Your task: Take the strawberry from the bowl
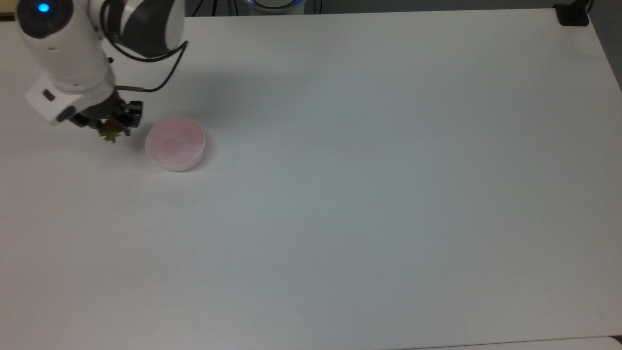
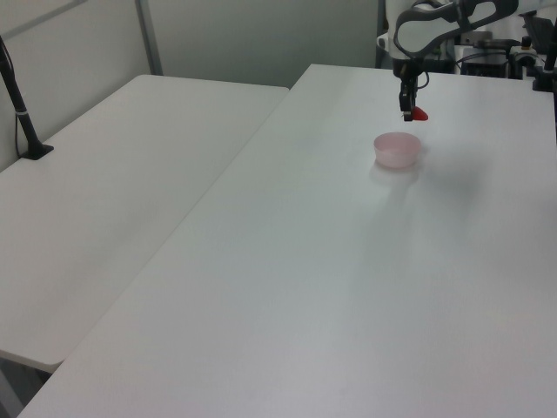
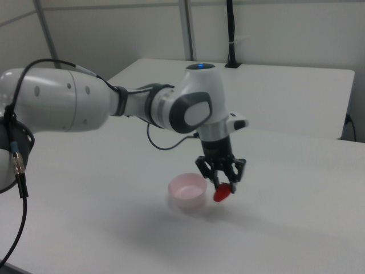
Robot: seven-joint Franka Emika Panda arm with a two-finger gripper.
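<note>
While the strawberry (image 3: 222, 193) is hanging clear of the tabletop (image 1: 369, 194), the gripper (image 3: 222, 177) is clamping it between its two fingers, with the red body poking out below the fingertips in the right view and the green leafy cap (image 1: 110, 132) showing under the hand in the top view. It is being carried beside the bowl (image 1: 175, 143), not over it: in the top view it is sitting just off the bowl's left rim, toward the tabletop's left edge and nearer the far edge than the near one, and the bowl is standing empty. Judging by its size against the bowl, the fruit is looking very light, so weight is hardly loading the hold; its glossy skin is suggesting a slippery surface, and whether it is firm or soft cannot be told. The hold is seeming to sit near the cap end; a grip across the widest part of the body would be looking the most secure
</note>
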